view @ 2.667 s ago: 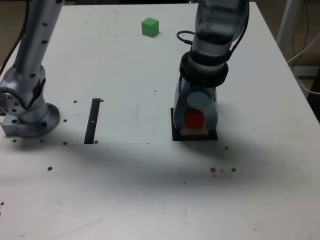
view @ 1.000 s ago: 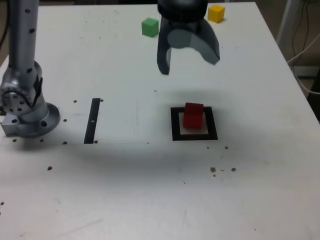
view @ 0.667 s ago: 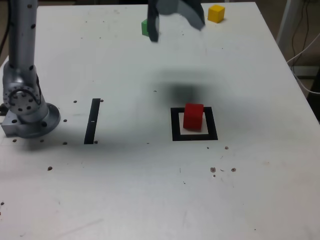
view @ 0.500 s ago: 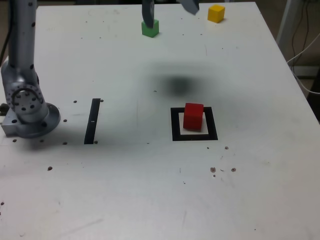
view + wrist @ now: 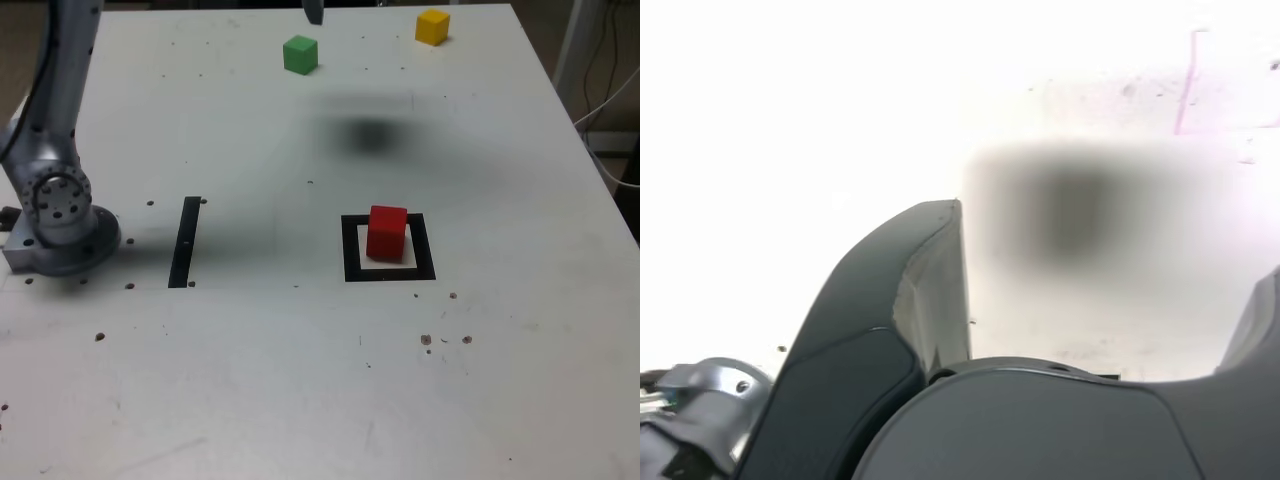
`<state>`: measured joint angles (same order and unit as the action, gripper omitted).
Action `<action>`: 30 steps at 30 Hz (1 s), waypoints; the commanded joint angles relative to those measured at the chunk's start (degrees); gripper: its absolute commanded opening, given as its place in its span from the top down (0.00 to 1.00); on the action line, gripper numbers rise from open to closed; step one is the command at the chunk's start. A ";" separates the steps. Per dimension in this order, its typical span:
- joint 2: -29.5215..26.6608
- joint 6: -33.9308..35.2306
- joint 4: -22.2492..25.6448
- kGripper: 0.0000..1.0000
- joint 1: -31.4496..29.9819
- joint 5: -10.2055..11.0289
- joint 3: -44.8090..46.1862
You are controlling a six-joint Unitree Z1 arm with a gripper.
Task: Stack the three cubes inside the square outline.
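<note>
A red cube (image 5: 387,232) stands alone inside the square outline (image 5: 349,250), right of the table's middle in the exterior view. At the far edge lie the green cube (image 5: 300,54) and, further right, the yellow cube (image 5: 432,26). My gripper is high above the far part of the table. Only one fingertip (image 5: 313,10) shows at the exterior view's top edge, just right of the green cube. In the wrist view the gripper (image 5: 1115,240) is open with nothing between its dark fingers (image 5: 910,300), over bare white table and its own shadow.
The arm's grey base (image 5: 60,225) sits at the exterior view's left. A narrow black strip (image 5: 185,240) lies beside it. The gripper's shadow (image 5: 370,135) falls between the far cubes and the outline. Cables (image 5: 600,80) hang past the table's right edge.
The open gripper has risen away from the red cube and travelled toward the far edge, nearly leaving the exterior view. The red cube stays in the outline.
</note>
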<state>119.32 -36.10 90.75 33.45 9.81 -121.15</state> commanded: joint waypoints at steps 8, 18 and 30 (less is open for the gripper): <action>7.98 -4.22 2.42 0.01 3.36 -0.06 -14.88; 20.44 -12.08 3.01 0.01 6.60 0.54 -32.68; 32.38 -21.00 -0.17 0.00 6.53 2.32 -47.98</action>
<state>151.08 -56.82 90.91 40.14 11.89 -162.83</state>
